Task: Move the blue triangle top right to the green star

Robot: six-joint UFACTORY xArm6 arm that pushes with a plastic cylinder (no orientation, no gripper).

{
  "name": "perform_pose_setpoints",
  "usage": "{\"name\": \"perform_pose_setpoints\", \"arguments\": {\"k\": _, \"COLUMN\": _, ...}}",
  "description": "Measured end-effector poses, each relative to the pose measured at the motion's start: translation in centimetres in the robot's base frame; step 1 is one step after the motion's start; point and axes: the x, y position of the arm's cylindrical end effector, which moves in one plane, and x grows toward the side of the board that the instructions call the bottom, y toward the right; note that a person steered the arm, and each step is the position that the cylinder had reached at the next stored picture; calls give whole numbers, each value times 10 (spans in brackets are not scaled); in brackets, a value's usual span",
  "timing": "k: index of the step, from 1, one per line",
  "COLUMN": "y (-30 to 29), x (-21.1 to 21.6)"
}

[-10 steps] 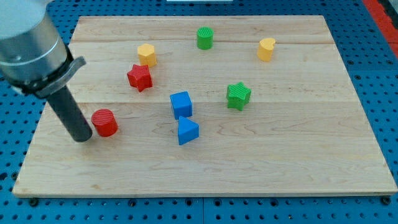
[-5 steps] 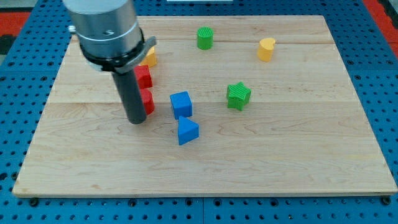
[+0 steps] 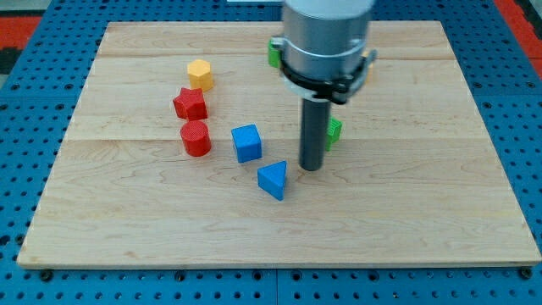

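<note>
Camera view, the only one: the arm's grey body fills the top centre and hides a fair bit. The green star [image 3: 334, 130] shows only as a sliver on the view's right of the rod; shape can't be made out from what's left. A green block [image 3: 273, 52] peeks out at the arm's left edge, and a yellow block [image 3: 367, 68] at its right edge, both mostly covered, shapes not readable. The arm itself is cut off by the view's top.

The tool is a plain rod w/ no jaws, so nothing to open or close, and it grips nothing. My tip [image 3: 310, 168] sits on the desk [image 3: 423, 212], just to the upper right of the blue triangle [image 3: 273, 180], close but w/ a thin gap as far as I can tell. The triangle lies below-left of the star, w/ the rod between them.

The blue cube [image 3: 246, 142] is up-left of the triangle, near, not touching. Further left: red cylinder [image 3: 196, 137], red star [image 3: 190, 103] just above it, yellow hexagon [image 3: 199, 74] above that.

Desk's wooden edges all visible except behind the arm. Bare wood along the bottom and whole right side. No containers here.
</note>
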Motion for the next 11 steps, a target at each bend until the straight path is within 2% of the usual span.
{"name": "perform_pose_setpoints", "arguments": {"k": 1, "y": 73, "x": -9}}
{"name": "perform_pose_setpoints", "arguments": {"k": 2, "y": 52, "x": -39}}
{"name": "perform_pose_setpoints", "arguments": {"k": 4, "y": 5, "x": -53}}
{"name": "perform_pose_setpoints", "arguments": {"k": 5, "y": 29, "x": -46}}
{"name": "perform_pose_setpoints", "arguments": {"k": 6, "y": 90, "x": 35}}
{"name": "perform_pose_setpoints", "arguments": {"k": 7, "y": 19, "x": 96}}
{"name": "perform_pose_setpoints", "arguments": {"k": 8, "y": -45, "x": 83}}
{"name": "perform_pose_setpoints", "arguments": {"k": 9, "y": -48, "x": 45}}
{"name": "perform_pose_setpoints", "arguments": {"k": 10, "y": -61, "x": 42}}
{"name": "perform_pose_setpoints", "arguments": {"k": 11, "y": -109, "x": 46}}
